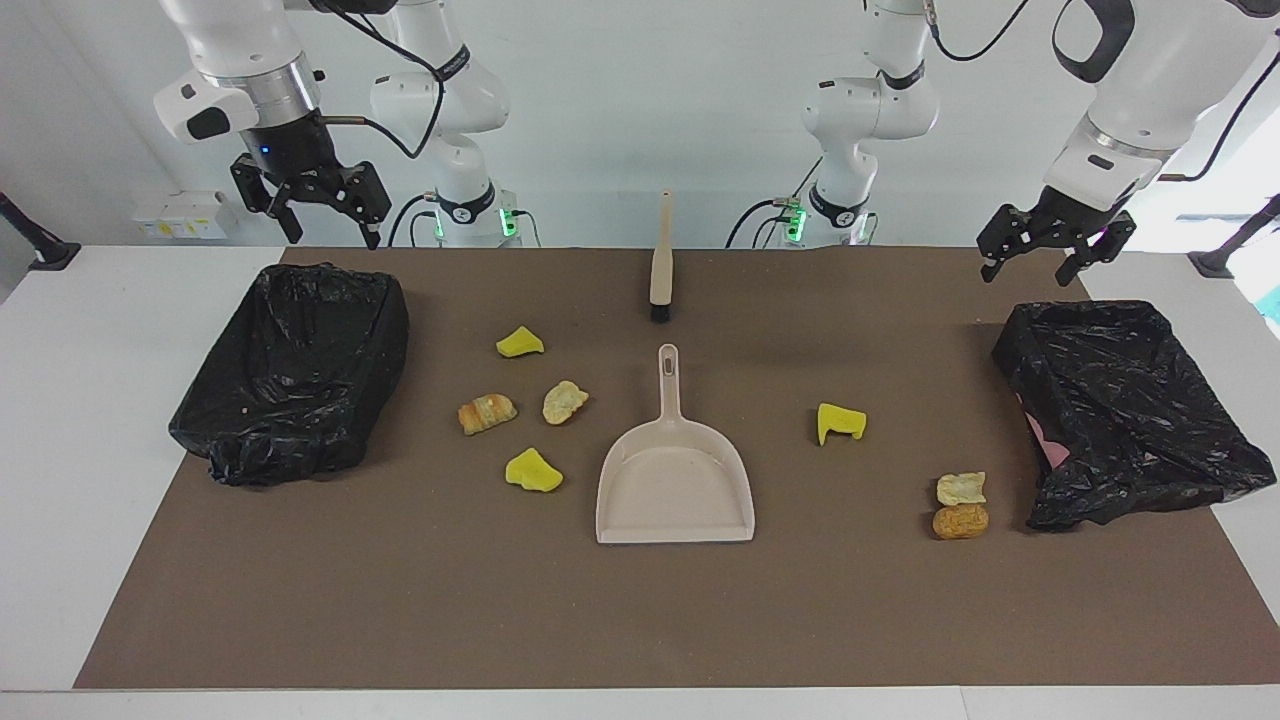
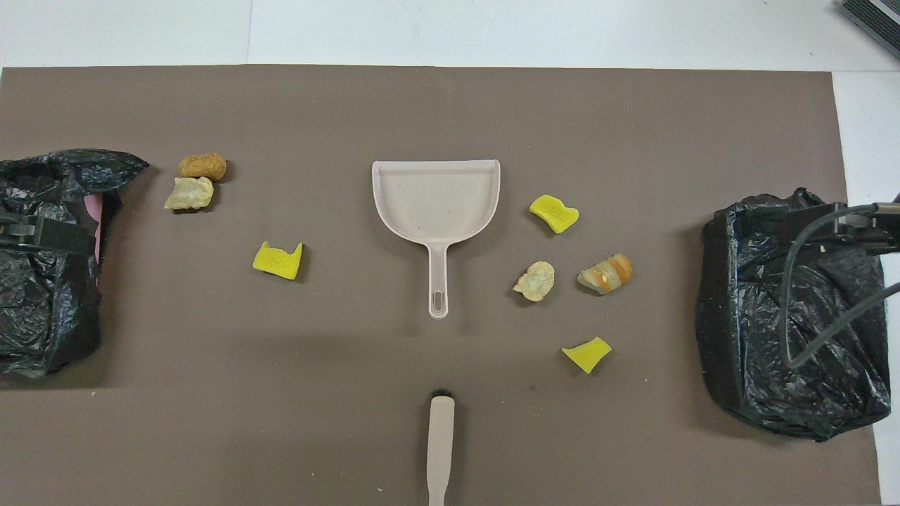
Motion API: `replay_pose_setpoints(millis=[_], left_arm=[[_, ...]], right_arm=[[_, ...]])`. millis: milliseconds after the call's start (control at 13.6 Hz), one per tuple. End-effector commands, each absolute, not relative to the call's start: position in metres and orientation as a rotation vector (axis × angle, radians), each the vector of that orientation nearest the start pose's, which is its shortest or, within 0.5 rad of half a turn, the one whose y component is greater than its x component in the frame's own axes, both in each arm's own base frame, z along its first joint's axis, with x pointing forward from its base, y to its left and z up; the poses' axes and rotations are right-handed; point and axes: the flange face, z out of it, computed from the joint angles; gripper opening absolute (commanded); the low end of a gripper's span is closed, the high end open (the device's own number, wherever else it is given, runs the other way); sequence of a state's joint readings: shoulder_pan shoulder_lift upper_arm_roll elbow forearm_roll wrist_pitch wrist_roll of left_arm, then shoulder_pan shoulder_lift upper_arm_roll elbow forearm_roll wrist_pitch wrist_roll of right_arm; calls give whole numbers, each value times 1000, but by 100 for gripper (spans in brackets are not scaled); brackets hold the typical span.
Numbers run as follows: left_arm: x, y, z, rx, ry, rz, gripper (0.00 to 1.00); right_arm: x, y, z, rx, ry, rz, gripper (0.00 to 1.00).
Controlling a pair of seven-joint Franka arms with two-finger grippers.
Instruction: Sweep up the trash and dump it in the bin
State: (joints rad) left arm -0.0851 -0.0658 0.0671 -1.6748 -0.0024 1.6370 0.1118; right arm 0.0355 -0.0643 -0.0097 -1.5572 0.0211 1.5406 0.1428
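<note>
Hanging above the two bins, both grippers wait empty with fingers spread: the right gripper (image 1: 322, 205) over the bin (image 1: 295, 370) at the right arm's end of the table, the left gripper (image 1: 1052, 243) over the other bin (image 1: 1120, 410) at the left arm's end.

Taking the dustpan (image 1: 675, 480) as the dial's centre in the overhead view, with twelve pointing away from the robots, the trash (image 2: 541, 281) lies scattered on the brown mat (image 1: 400, 600). Four scraps sit between three and five o'clock: two yellow chunks, a pale crinkled lump and a striped pastry-like piece. A notched yellow chunk (image 2: 278, 259) lies at eight o'clock; a tan lump and a golden-brown lump touch each other at nine o'clock, near the left arm's bin. The brush (image 1: 661, 262) lies at six o'clock, bristles toward the pan's handle.

All seven scraps look light, and the yellow ones look soft and spongy, so they should slide or tumble easily under bristles, perhaps bouncing past the pan's lip. Pinching them is probably needless; the places to grasp are the brush's slim beige handle and the pan's straight handle with its hanging slot. Both tools look like smooth, rigid plastic. The bins are lined with crinkled, glossy black bags, which would likely sag if nudged.
</note>
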Motion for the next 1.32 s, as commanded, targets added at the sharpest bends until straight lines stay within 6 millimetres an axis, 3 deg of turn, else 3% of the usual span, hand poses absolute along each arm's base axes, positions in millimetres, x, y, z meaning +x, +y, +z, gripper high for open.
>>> replay_pose_setpoints(millis=[0, 221, 662, 956, 1250], left_arm=[[535, -8, 621, -3141, 186, -39, 100], [534, -5, 621, -3142, 181, -36, 100], [528, -10, 614, -3146, 188, -3, 100], [517, -35, 585, -3155, 250, 65, 100], [495, -91, 550, -3183, 306, 34, 100]], right_arm=[[547, 13, 675, -3086, 141, -10, 100], [549, 23, 677, -3101, 125, -48, 100], [547, 19, 674, -3099, 137, -50, 100], [547, 20, 673, -3099, 137, -46, 100], [547, 22, 673, -3094, 129, -54, 100]])
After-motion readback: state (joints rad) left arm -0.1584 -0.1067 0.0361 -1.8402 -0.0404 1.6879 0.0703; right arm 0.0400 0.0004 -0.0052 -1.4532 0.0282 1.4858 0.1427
